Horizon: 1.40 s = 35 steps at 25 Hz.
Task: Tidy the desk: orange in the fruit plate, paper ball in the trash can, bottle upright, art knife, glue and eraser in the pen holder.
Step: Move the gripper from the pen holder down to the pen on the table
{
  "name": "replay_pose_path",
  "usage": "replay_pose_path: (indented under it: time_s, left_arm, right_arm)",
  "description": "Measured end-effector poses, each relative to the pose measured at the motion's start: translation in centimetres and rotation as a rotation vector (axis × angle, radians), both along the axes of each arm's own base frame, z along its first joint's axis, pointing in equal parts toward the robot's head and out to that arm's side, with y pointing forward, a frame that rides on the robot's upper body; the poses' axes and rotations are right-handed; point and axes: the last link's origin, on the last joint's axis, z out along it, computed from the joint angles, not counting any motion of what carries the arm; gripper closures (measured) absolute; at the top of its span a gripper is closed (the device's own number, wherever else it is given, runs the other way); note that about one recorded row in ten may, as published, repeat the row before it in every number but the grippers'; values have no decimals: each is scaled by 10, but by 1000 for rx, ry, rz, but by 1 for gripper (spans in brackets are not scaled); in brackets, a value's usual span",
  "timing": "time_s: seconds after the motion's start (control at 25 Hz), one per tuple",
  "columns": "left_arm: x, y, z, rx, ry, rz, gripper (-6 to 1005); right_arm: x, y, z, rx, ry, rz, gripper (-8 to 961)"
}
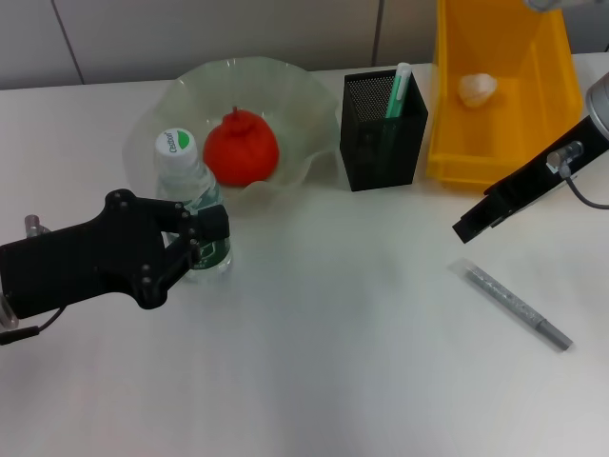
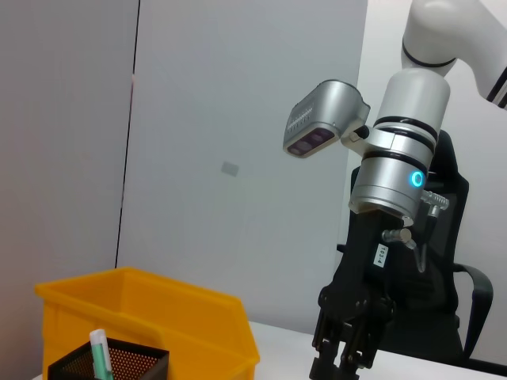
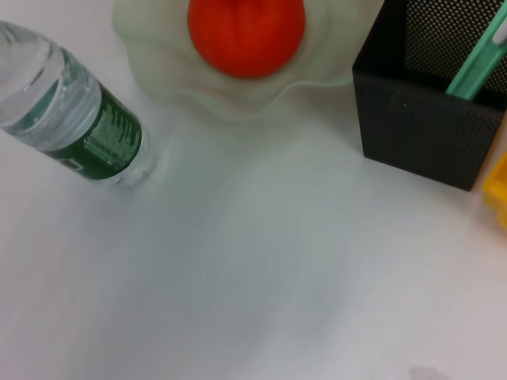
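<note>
White table, plain and matte, running back to a grey wall. Standing on it at the rear left, a translucent wavy-rimmed fruit plate. Just in front of the plate's left side, an upright water bottle with a white cap and green label, base on the tabletop. To the right of the plate and close beside it, a black mesh pen holder. Right of that and just beside it, a yellow bin reaching the rear edge. Lying flat at the front right, well apart from the rest, a slim grey art knife, set diagonally.
</note>
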Motion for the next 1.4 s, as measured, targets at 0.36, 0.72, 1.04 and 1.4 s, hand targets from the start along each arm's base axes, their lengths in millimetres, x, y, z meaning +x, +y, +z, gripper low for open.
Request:
replay_pose_path:
  time_s: [0.36,0.72,1.04,1.4]
  left_arm:
    - [-5,-2,-1,8,-3,16,994]
    - [-8,-3,-1,23,3,20,994]
    - [-11,-2,-4,35,-11,30,994]
    - [-13,-3,-5,38,-15,37,994]
  right_arm:
    - [-3,-1,4,3,-21,-32,500]
    - [3,-4,8,26,-85,-84,504]
    - [15,-4,2,11,-117,-141,505]
    - [30,1,-11,-18,-127,-164,506]
